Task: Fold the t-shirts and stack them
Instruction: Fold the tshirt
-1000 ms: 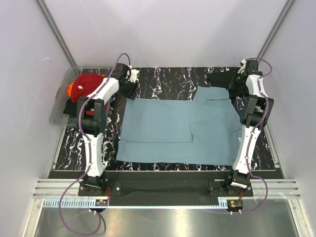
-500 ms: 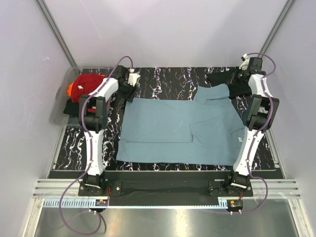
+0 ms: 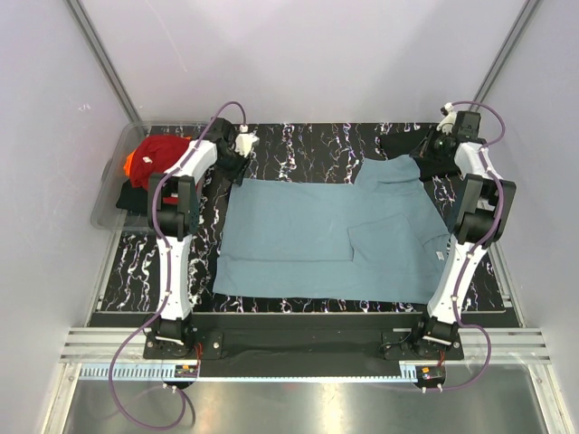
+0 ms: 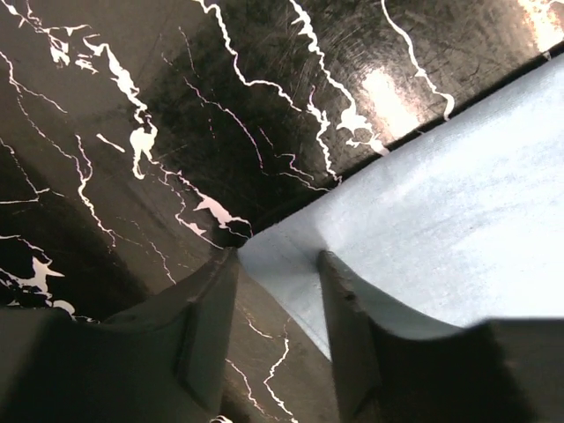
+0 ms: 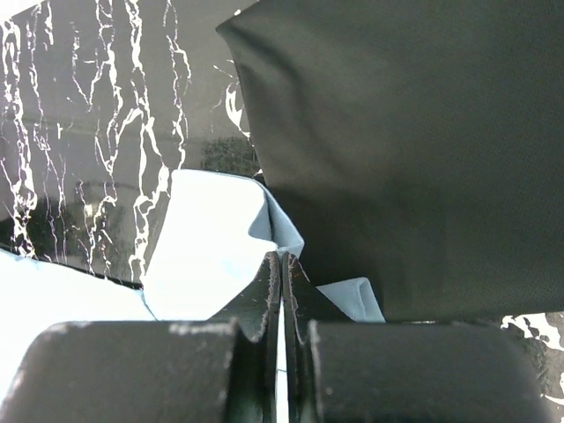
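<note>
Left claw (image 4: 278, 258): jaws apart but narrower than a moment ago. It has edged in and now straddles the far-left corner of the teal shirt (image 3: 317, 231). The corner lies between the fingers, flat on the table (image 4: 132, 88), not yet pinched.

Right claw (image 5: 280, 257): shut tight as before, with a fold of teal cloth caught at its tips. Its arm has risen. The black shirt (image 5: 397, 132) lies just beyond these tips.

The teal shirt is spread flat between the two claws.

Judgement: once the left claw closes, both far corners are held and the fold toward the near edge can start. The red shirt (image 3: 161, 154) waits in the tub (image 3: 107, 194), outboard of the left claw, so the task looks early.
</note>
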{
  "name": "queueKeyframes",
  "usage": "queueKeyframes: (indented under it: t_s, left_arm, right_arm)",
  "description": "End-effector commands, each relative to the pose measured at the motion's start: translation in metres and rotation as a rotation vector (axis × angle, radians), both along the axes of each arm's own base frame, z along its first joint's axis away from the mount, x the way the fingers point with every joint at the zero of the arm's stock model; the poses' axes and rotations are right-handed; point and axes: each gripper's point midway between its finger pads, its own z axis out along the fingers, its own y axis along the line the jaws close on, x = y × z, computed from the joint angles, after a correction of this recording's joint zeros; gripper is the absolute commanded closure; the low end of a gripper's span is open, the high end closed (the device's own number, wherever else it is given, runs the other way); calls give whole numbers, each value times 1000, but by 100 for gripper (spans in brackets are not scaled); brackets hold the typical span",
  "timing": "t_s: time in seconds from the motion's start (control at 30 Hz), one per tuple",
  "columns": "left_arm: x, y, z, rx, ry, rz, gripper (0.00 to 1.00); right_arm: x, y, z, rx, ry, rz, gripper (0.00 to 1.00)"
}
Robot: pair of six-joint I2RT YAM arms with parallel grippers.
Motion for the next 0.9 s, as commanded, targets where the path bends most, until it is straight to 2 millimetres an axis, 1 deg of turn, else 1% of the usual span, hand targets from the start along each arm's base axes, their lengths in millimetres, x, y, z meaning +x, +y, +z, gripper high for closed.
queueKeyframes:
  t_s: [0.0, 0.03, 0.07, 0.1, 0.13, 0.17, 0.23, 0.27, 0.3, 0.33, 0.37, 0.43, 0.47, 0.5, 0.57, 0.63, 0.67, 0.77, 0.8, 0.83, 0.87]
  left_arm:
    - [1, -7, -2, -27, 11, -30, 60]
    - [1, -7, 0, -30, 8, -27, 72]
    - [2, -7, 6, -36, -2, -21, 80]
    - [4, -9, 11, -41, -11, -18, 86]
    - [5, -9, 16, -50, -16, 4, 97]
    - [7, -11, 25, -56, -30, 13, 100]
    - [9, -14, 38, -78, -46, 31, 100]
    - [8, -15, 50, -89, -63, 31, 100]
    - [6, -16, 51, -91, -62, 31, 100]
    - [5, -17, 55, -92, -63, 41, 100]
    - [5, -16, 63, -93, -78, 50, 100]
    - [2, -14, 65, -85, -77, 62, 100]
    - [-1, -13, 66, -86, -73, 76, 100]
    - [2, -8, 67, -68, -91, 103, 100]
    - [-3, -7, 67, -71, -85, 129, 100]
    - [-4, -7, 71, -83, -96, 145, 100]
    - [-9, -7, 71, -84, -96, 149, 100]
    - [-12, 1, 75, -51, -114, 184, 100]
    - [-13, 3, 76, -49, -117, 189, 100]
    - [-14, 4, 75, -47, -117, 205, 100]
    - [-18, 6, 72, -42, -111, 222, 100]
  right_arm:
    - [7, 0, 53, -20, -136, 21, 100]
    - [6, 0, 55, -22, -139, 20, 100]
    - [5, 0, 53, -28, -136, 22, 100]
    - [4, -1, 54, -36, -137, 16, 100]
    - [3, -2, 57, -43, -144, 13, 100]
    - [2, -3, 57, -48, -145, 10, 100]
    - [0, -3, 63, -53, -152, 2, 100]
    - [-1, -3, 64, -51, -151, 1, 100]
    - [-3, -2, 71, -54, -162, 1, 100]
    - [-5, -2, 71, -53, -162, 0, 100]
    - [-5, -2, 72, -53, -164, -4, 100]
    - [-7, -5, 78, -66, -177, -20, 100]
    - [-8, -5, 77, -66, -172, -27, 100]
    - [-8, -7, 80, -75, -175, -39, 100]
    - [-10, -6, 82, -71, -177, -43, 100]
    - [-14, -5, 87, -68, -182, -46, 100]
    - [-17, -4, 84, -64, -172, -49, 100]
    - [-26, -8, 82, -85, -160, -79, 100]
    - [-30, -9, 87, -88, -165, -90, 100]
    - [-33, -11, 86, -86, -161, -102, 100]
    - [-37, -13, 80, -76, -140, -123, 100]
